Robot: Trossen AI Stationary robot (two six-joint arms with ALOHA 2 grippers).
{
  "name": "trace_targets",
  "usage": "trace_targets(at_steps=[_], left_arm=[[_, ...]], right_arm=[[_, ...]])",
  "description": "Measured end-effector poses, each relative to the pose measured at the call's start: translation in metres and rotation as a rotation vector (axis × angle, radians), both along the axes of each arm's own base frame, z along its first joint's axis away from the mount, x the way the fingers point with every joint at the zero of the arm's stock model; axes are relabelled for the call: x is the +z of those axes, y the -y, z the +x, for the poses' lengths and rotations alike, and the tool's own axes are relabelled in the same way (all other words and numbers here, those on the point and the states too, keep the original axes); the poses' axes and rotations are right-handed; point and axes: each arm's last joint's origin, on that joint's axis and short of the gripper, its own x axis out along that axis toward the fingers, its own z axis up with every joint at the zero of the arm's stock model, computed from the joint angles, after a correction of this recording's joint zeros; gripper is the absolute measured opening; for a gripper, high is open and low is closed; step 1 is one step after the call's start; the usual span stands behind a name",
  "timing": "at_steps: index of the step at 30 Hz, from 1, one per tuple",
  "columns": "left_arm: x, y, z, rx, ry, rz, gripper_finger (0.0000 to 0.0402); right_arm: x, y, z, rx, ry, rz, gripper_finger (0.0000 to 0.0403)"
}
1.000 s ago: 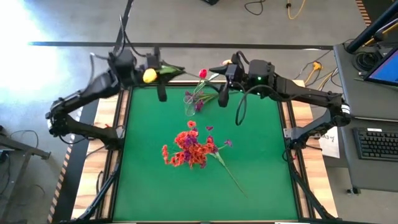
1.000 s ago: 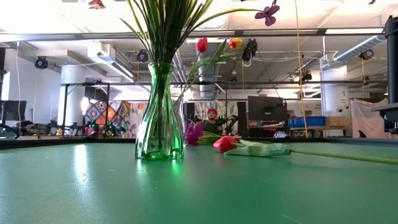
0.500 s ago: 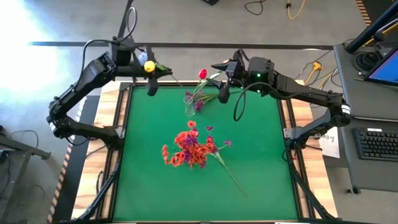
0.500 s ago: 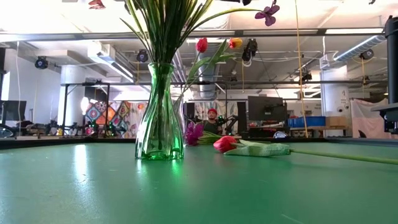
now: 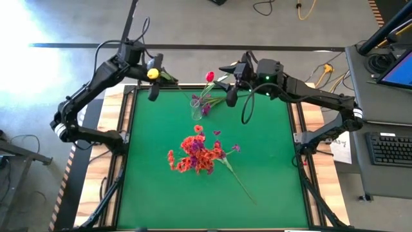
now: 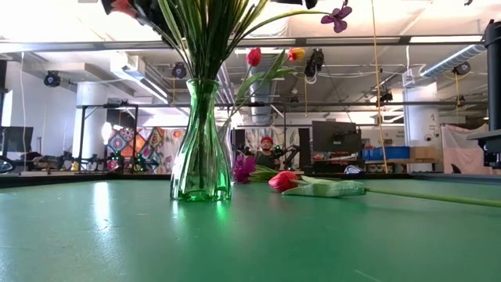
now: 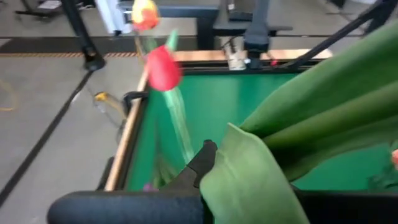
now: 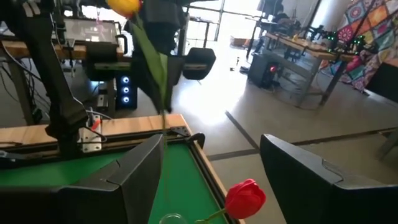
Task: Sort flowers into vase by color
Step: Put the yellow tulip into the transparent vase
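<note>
The left gripper (image 5: 153,76), fingers pinching a yellow tulip (image 5: 153,73), is nearing the vase (image 5: 196,109) holding a red tulip (image 5: 210,77), the right gripper (image 5: 233,80) waiting spread-fingered, a pile of sprays (image 5: 198,154) remaining on the desk (image 5: 270,167).

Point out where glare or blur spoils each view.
High view: strong glare washes out the floor at the upper left. Low view: bright ceiling lights behind the vase. Left wrist view: the red tulip and the close green leaf are soft. Right wrist view: sunlit floor blown out; the fingers are blurred.
</note>
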Motion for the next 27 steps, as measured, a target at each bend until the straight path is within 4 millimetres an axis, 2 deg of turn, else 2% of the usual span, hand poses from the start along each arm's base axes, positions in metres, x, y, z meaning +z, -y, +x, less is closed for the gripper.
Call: trace_targets(at_steps=[6, 13, 18, 21, 27], left_arm=[[-0.003, -0.009, -0.004, -0.013, -0.004, 0.059, 0.0000], [-0.011, -0.022, -0.005, -0.030, 0.000, 0.045, 0.0000], [-0.020, -0.031, -0.001, -0.129, 0.035, 0.020, 0.0000], [-0.024, -0.036, -0.001, -0.129, 0.029, 0.011, 0.0000], [-0.030, -0.041, 0.001, -0.175, 0.048, -0.017, 0.0000]], right_arm=[[0.003, 0.001, -0.001, -0.052, 0.026, 0.013, 0.0260], [0.006, 0.002, -0.002, -0.085, 0.046, 0.028, 0.0260], [0.007, 0.002, -0.002, -0.087, 0.056, 0.041, 0.0260], [0.008, 0.002, -0.002, -0.087, 0.057, 0.041, 0.0260], [0.007, 0.002, -0.002, -0.087, 0.050, 0.043, 0.0260]])
